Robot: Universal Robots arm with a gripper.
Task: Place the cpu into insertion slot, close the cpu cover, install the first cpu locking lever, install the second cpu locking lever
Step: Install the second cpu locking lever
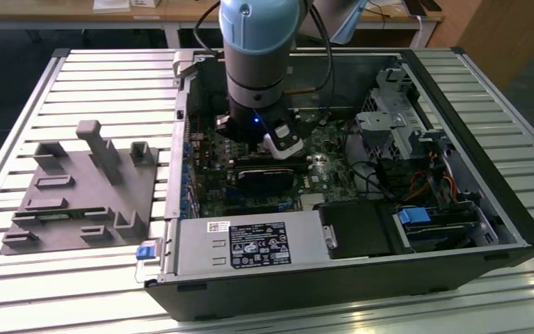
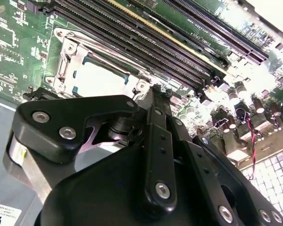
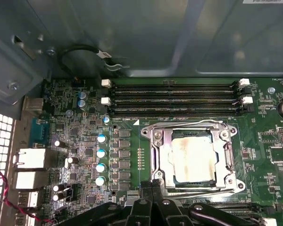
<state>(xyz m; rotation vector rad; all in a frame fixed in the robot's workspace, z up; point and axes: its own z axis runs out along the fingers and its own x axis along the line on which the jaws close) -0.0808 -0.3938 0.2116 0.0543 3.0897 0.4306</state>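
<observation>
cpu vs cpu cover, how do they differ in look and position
The cpu is a solid pale square plate with a smudged top; the cpu cover is a shiny frame with an open window. The cpu lies within that window, while the cpu cover runs around its edges. Both are silvery metal and lie flat on the green board.

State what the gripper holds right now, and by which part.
Nothing: the gripper sits at the cpu cover's edge, fingertips together.
</observation>
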